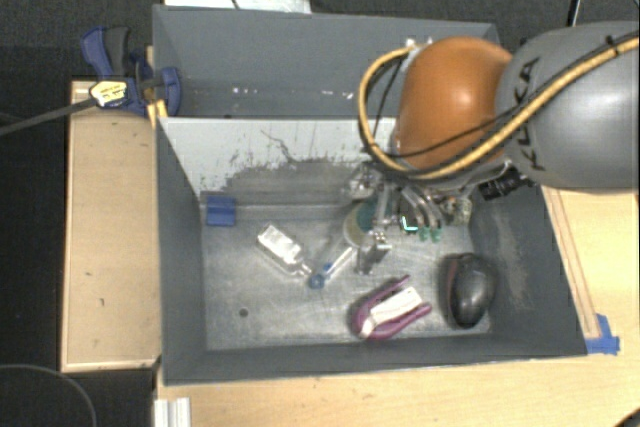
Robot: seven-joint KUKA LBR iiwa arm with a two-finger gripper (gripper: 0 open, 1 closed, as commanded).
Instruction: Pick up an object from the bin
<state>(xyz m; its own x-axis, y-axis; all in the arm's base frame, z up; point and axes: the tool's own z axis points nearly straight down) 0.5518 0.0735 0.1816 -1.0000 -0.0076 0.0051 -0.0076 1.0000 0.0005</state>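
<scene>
Your gripper is down inside the bin, a little right of the floor's middle, tucked under the orange wrist cover. Take twelve o'clock as the bin's far wall. Whether the pincer is released or clenched, you cannot tell from here: the wrist and its cables hide the tip, and nothing can be seen grasped in it.

The nearest thing is a thin pale stick with a blue end. It lies flat on the floor at about eight o'clock from the gripper, with its pale end just beside the tip and its blue end pointing away. Its long axis runs from two o'clock to eight o'clock, so it lies slantwise to the bin's walls. That slant is what your next move turns on, I would judge: the pincer should close across the stick, along the line from ten to four, not along its length.

The other things are farther off:

- A purple and white pouch lies near, at six o'clock.
- A dark computer mouse sits at four o'clock, close to the right wall.
- A small clear bottle lies at nine o'clock, just past the stick's blue end.
- A blue block sits well apart at ten o'clock, against the left wall.

Nothing is lifted yet.
</scene>
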